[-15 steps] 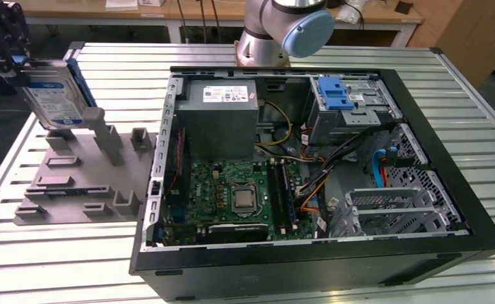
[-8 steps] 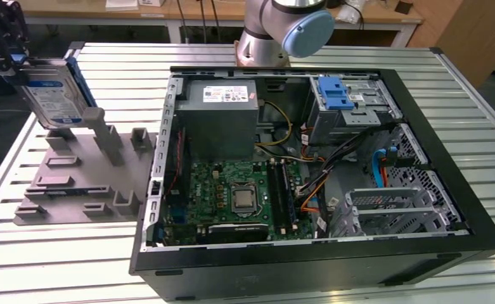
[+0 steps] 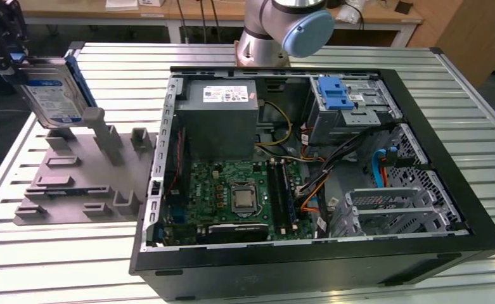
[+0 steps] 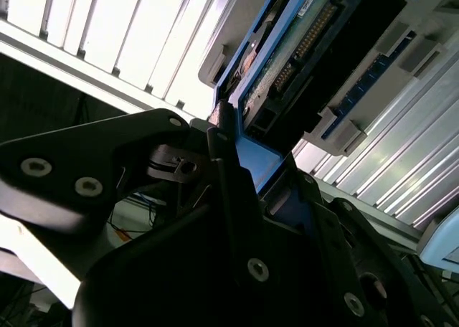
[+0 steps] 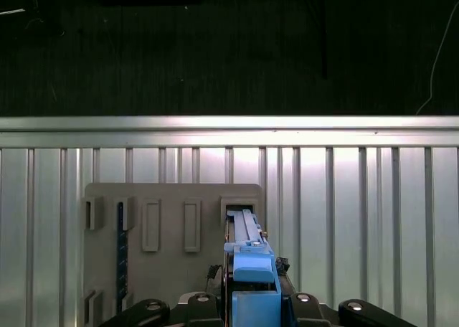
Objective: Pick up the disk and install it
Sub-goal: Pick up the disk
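Note:
The disk (image 3: 52,95) stands upright at the exterior view's far left, a silver drive with a white-and-blue label in a blue carrier. My gripper (image 3: 9,58) is shut on its upper edge. Its lower end is at the tall posts of the grey holder plate (image 3: 70,183); whether it still rests in a slot is unclear. In the first wrist view the disk (image 5: 251,259) shows edge-on between the gripper (image 5: 251,302) fingers, above a slot of the holder plate (image 5: 172,269). In the second wrist view the gripper (image 4: 251,169) clamps the carrier of the disk (image 4: 287,62).
An open computer case (image 3: 158,190) lies on the slatted metal table (image 3: 61,266) at the exterior view's right of the holder. Inside it sit a grey power supply (image 3: 222,120), a green motherboard (image 3: 239,196) and a metal drive cage with a blue latch (image 3: 336,95). The arm's base (image 3: 281,31) stands behind the case.

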Controlling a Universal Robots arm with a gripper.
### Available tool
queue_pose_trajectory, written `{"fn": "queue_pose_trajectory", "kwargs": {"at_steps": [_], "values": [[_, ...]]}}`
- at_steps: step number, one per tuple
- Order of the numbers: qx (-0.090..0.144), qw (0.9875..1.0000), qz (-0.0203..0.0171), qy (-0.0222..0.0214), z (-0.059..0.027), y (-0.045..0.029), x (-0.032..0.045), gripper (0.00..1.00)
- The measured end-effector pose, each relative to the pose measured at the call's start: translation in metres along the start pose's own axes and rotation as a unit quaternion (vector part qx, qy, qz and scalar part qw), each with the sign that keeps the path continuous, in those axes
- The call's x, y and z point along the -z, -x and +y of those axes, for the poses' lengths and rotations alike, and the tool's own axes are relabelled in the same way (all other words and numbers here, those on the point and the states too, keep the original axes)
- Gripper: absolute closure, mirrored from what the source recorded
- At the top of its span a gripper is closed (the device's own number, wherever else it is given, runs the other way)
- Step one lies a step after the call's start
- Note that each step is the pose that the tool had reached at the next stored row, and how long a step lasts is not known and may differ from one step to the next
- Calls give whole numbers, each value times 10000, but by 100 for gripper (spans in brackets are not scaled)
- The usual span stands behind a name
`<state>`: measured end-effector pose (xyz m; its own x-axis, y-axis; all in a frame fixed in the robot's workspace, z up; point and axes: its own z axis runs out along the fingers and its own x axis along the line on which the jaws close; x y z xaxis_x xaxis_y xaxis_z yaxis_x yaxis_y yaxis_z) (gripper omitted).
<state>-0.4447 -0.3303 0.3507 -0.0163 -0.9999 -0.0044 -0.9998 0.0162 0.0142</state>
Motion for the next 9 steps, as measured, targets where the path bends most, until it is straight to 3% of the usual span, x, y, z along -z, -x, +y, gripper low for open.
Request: {"fn": "queue_pose_trajectory", "kwargs": {"at_steps": [9], "values": [[0,10000,0,-1,0,0,30,64]]}}
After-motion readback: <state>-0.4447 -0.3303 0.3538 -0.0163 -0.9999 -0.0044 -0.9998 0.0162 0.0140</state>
